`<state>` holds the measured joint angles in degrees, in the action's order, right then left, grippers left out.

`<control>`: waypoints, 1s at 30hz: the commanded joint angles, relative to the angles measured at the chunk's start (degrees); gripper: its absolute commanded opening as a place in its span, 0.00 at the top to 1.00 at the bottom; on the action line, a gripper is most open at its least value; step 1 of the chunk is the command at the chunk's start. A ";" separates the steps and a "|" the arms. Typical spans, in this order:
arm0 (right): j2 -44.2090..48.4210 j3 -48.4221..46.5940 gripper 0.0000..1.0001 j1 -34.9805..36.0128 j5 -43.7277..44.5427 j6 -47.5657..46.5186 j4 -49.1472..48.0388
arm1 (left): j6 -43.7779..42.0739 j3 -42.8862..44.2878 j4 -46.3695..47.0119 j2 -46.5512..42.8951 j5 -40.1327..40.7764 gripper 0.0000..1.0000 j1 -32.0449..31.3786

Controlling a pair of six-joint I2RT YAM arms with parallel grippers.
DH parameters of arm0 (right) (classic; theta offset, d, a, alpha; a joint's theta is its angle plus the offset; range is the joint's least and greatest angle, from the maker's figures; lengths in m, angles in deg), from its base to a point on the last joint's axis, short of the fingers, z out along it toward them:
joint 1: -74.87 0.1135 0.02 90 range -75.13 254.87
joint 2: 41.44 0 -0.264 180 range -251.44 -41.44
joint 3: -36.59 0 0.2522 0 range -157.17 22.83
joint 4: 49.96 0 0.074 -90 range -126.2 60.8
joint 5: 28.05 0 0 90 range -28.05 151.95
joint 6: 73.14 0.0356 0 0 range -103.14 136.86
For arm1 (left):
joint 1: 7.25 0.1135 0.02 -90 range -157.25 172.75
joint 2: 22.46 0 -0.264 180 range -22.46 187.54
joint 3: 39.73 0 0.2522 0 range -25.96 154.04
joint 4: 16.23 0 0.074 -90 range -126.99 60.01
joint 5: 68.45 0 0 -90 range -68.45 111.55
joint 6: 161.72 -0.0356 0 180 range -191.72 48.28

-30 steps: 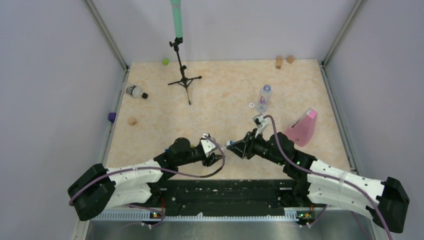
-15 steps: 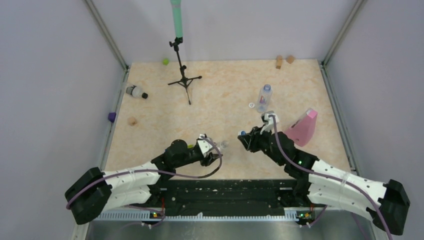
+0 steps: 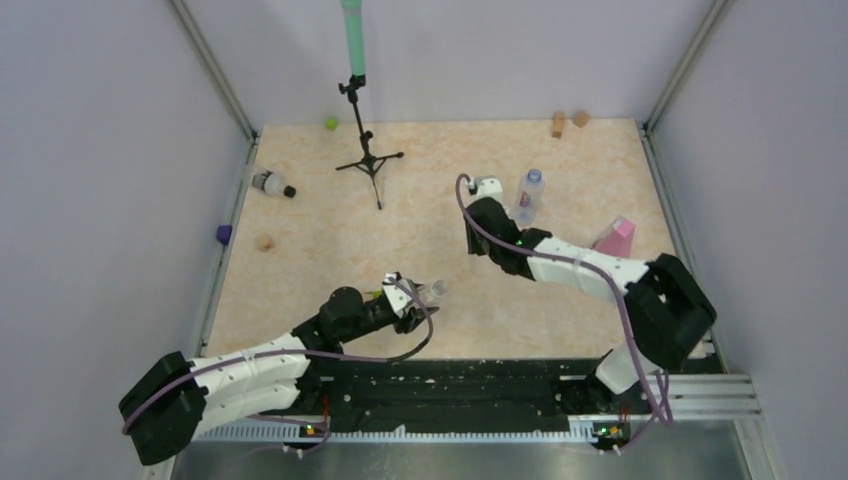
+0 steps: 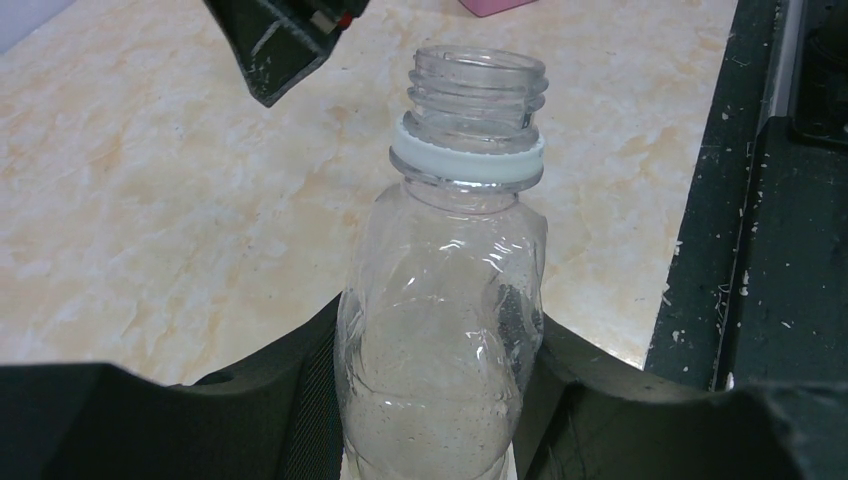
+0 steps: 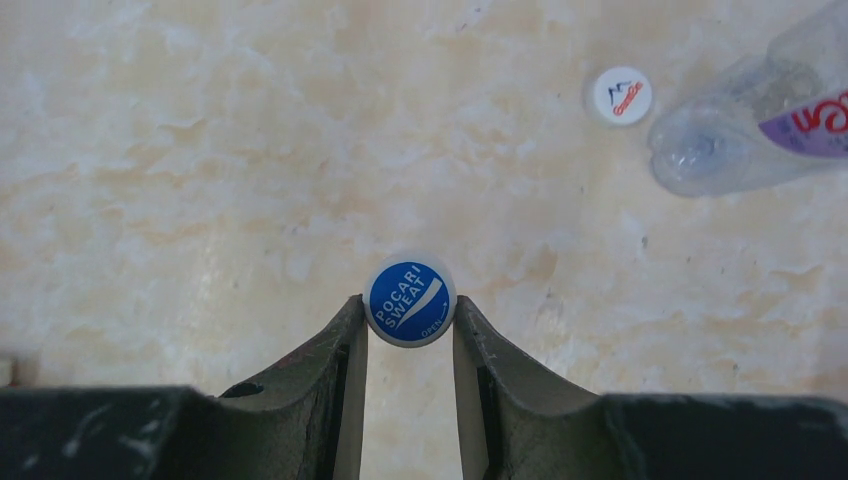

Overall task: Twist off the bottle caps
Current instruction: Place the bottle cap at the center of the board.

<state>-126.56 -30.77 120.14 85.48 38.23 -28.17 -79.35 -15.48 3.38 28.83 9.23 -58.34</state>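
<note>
A clear bottle (image 4: 445,300) with an uncapped threaded neck and a white ring is held tilted between my left gripper's (image 4: 440,400) jaws, which are shut on its body. From above, that bottle (image 3: 433,290) is near the table's front middle. My right gripper (image 5: 409,318) is shut on a blue-topped bottle cap (image 5: 409,300) and holds it above the table. A loose white cap (image 5: 618,95) lies beside a bottle with a purplish label (image 5: 760,130). That labelled bottle (image 3: 528,195) stands just right of my right wrist. A third bottle (image 3: 272,184) with a black cap lies at the left edge.
A pink wedge (image 3: 613,240) stands to the right. A black tripod stand (image 3: 368,160) is at the back. Small blocks are scattered about: purple (image 3: 223,234), tan (image 3: 264,241), green (image 3: 330,123) and two tan ones (image 3: 558,123) at the far right. Metal rails edge both sides.
My right arm has swung away from the left gripper's bottle to the far middle, carrying the blue cap. The left gripper and its bottle have shifted slightly left.
</note>
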 commanded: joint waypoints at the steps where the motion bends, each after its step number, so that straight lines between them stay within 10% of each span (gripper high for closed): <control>1: -8.33 -8.37 0.84 -3.80 0.58 -4.45 0.45 | -0.81 -0.58 1.25 -1.29 2.05 1.00 0.03; 19: -28.29 -22.65 0.79 -12.24 -4.66 -0.19 -1.76 | -2.09 -2.47 4.26 -1.86 0.86 1.00 0.29; 30: -27.54 -24.83 0.50 -12.32 -8.90 -3.54 -0.16 | -1.35 -2.39 3.51 -1.76 0.17 1.00 0.44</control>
<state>-155.87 -53.46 107.95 78.59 36.24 -28.23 -80.84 -17.52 4.03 27.56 10.43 -58.23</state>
